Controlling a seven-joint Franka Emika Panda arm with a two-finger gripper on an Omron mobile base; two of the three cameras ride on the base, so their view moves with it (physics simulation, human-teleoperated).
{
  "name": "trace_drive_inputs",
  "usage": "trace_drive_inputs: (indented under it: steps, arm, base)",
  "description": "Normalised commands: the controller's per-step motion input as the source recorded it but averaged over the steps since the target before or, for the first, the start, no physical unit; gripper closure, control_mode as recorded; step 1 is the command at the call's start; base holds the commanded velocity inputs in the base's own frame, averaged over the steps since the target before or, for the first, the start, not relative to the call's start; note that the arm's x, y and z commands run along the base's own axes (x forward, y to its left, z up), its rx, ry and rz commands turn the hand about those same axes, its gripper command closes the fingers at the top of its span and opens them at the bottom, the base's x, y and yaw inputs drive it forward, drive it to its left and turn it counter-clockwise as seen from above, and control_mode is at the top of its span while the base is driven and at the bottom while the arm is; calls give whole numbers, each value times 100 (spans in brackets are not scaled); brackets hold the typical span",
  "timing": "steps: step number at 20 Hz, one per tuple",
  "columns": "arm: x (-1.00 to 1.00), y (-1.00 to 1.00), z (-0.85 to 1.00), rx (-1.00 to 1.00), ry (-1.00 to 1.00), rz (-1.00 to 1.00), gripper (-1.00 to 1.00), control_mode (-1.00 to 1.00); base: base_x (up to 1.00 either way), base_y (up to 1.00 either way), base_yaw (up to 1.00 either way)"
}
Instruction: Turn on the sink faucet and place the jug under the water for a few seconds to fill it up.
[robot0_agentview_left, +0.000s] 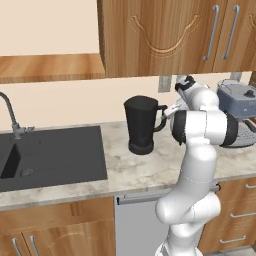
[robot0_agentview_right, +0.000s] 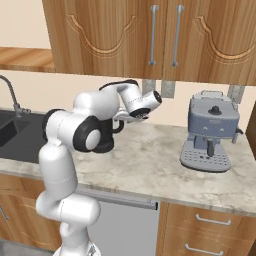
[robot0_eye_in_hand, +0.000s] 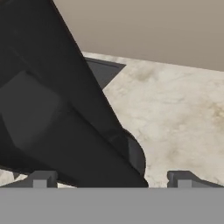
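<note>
The jug (robot0_agentview_left: 141, 125) stands upright on the counter (robot0_agentview_left: 140, 172), right of the sink (robot0_agentview_left: 50, 155) and well apart from the faucet (robot0_agentview_left: 12, 117). The gripper (robot0_eye_in_hand: 112, 180) is at its handle, fingers spread wide on either side; contact seems absent, though the angle is poor.

marble counter (robot0_agentview_left: 150, 167), jug (robot0_agentview_left: 140, 124), coffee machine (robot0_agentview_right: 211, 131), sink (robot0_agentview_left: 55, 155)

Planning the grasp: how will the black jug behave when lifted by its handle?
The jug looks rigid, so it likely won't flex. Though tall and widening upward from a narrower base, it probably stands steadily. Held by its side handle, it may swing.
</note>
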Motion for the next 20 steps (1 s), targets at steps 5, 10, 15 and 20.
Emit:
trace_drive_inputs:
  steps: [5, 10, 15, 20]
  arm:
    - [3, 34, -8, 0, 0, 0, -100, -100]
    - [4, 24, -2, 0, -1, 0, -100, -100]
    - [3, -18, 0, -3, -15, 1, -100, -100]
    - [10, 0, 0, 0, 0, -3, -100, -100]
  base:
    - [0, 0, 0]
    - [0, 0, 0]
    - [0, 0, 0]
    - [0, 0, 0]
